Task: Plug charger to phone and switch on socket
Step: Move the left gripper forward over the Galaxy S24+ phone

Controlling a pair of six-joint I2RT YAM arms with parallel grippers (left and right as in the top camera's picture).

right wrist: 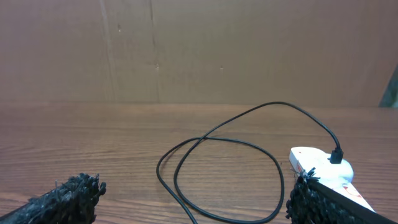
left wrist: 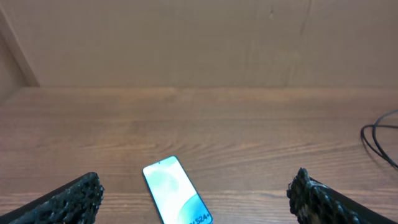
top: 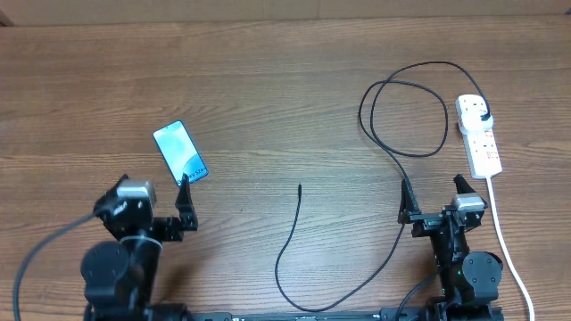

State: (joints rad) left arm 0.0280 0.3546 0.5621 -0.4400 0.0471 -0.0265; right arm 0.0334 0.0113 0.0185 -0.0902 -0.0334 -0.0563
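Charger (top: 277, 260): long, thin, black, looping

A wooden table (top: 268, 80) fills nearly everything seen from above, its mid-brown grain running from nine o'clock to three o'clock. At twelve o'clock its far edge meets a paler band (top: 285, 9). From down at table height, a flat tan wall panel (left wrist: 186, 37) stands behind the table (cardboard or plain board, I cannot tell which), matte and bare. A thin upright seam (left wrist: 306, 25) crosses it toward one o'clock in the left wrist view. Two more seams (right wrist: 153, 56) show around eleven o'clock in the right wrist view, where a dark sliver (right wrist: 392, 87) cuts in at three o'clock. The light is soft and even, leaving a dull sheen on the tabletop.
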